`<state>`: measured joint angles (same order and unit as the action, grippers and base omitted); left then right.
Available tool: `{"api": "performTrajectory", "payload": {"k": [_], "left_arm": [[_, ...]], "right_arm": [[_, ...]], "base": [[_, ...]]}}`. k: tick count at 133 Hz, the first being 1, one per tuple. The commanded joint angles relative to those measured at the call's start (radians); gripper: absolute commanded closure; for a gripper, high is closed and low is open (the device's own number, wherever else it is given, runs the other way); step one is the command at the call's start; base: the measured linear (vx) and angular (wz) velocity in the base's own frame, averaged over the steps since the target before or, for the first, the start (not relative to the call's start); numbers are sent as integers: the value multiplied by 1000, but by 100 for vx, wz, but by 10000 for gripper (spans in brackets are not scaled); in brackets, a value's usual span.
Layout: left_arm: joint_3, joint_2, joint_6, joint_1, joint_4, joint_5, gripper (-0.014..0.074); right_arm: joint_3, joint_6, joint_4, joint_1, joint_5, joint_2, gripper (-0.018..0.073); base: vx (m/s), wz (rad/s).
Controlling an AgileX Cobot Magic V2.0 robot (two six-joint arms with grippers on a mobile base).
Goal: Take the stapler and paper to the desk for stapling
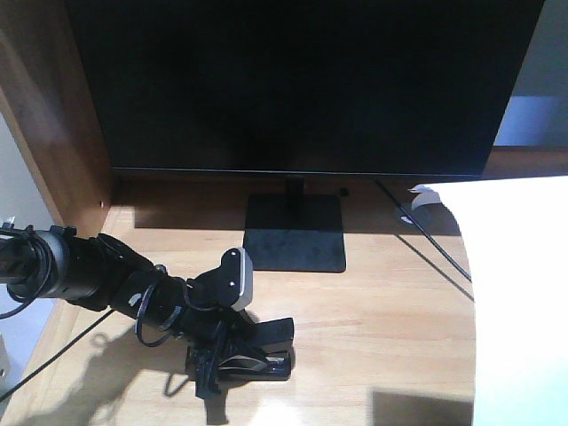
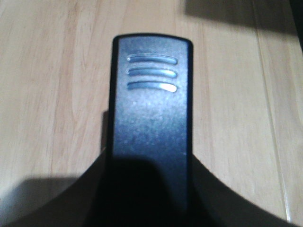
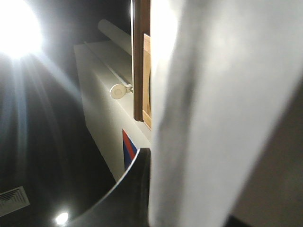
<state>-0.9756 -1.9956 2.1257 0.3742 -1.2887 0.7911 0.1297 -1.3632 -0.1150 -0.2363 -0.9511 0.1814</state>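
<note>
Black stapler point(image 2: 151, 118) lies on the near-left table point(image 1: 382, 311) within the left pincer point(image 1: 241, 351), whose grip I cannot tell, while the white paper point(image 1: 524, 293) hangs at right, seemingly pinched by the right pincer point(image 3: 139, 189), not yet laid down.

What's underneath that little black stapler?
Only the light wooden desk, on which the stapler seems to rest. The planks directly beneath it are covered, so nothing more shows.

Black stapler point(image 2: 150, 123), three ribbed lines near its upper end. Plain white paper point(image 1: 519, 302). Light, plank-grained wood desk point(image 1: 382, 302). Black monitor point(image 1: 302, 80) and stand point(image 1: 295, 232). Brown side panel point(image 1: 53, 115), upper left.
</note>
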Motion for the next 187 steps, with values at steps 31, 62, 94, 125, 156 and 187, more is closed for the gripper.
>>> {"api": "performTrajectory", "payload": {"k": [31, 62, 94, 125, 156, 187], "left_arm": [[-24, 48, 20, 5, -56, 59, 463], [-24, 48, 20, 5, -56, 74, 184], [-24, 51, 17, 4, -56, 82, -134], [-24, 106, 10, 3, -55, 82, -94], [-24, 200, -89, 1, -55, 54, 34], [-24, 282, -155, 1, -54, 27, 208]], "right_arm": [[24, 8, -4, 7, -36, 15, 565], [24, 8, -4, 7, -36, 15, 565], [24, 8, -4, 7, -36, 15, 565], [24, 8, -3, 7, -36, 15, 565], [24, 8, -3, 7, -36, 15, 565], [24, 8, -3, 7, -36, 15, 565]], "base": [[0, 0], [0, 0], [0, 0], [0, 0], [0, 0], [0, 0]]}}
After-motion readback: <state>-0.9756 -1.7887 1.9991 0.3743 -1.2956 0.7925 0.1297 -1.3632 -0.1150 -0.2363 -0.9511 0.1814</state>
